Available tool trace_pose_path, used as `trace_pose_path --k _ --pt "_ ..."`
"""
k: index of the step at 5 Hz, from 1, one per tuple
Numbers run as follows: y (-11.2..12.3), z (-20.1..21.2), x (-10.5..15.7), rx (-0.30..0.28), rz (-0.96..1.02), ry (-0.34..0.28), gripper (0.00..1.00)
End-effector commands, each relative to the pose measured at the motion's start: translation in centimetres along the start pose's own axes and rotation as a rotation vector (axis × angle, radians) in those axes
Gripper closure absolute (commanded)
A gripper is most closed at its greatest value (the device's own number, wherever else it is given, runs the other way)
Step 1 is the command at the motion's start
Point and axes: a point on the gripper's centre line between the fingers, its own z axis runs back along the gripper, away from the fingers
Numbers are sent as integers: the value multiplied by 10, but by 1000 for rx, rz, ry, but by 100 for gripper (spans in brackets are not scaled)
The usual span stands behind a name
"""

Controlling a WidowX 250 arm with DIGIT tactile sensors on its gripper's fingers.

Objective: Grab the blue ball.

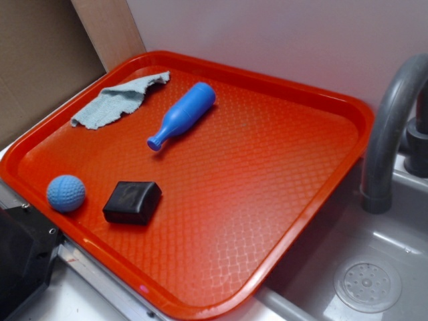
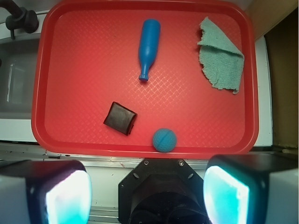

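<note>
Wrist view shows your pincer [image 2: 147, 191] spread wide with nothing between its pads [image 2: 67, 198], hanging above the red tray's [image 2: 46, 93] near rim. You'll find the blue ball [image 2: 164, 140] just inside that rim, near the black block [image 2: 120, 118], well apart from the blue pin-shaped toy [image 2: 149, 48] and green cloth [image 2: 221, 58].
</note>
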Motion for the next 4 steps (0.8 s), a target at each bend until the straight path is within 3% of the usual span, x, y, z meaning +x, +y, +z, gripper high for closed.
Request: trace_pose_path --k 1,2,4 --pt "0 0 0 0 0 0 0" --pt "7 -50 -1 16 -116 -42 0" --pt "34 -148 -18 32 -155 -5 0"
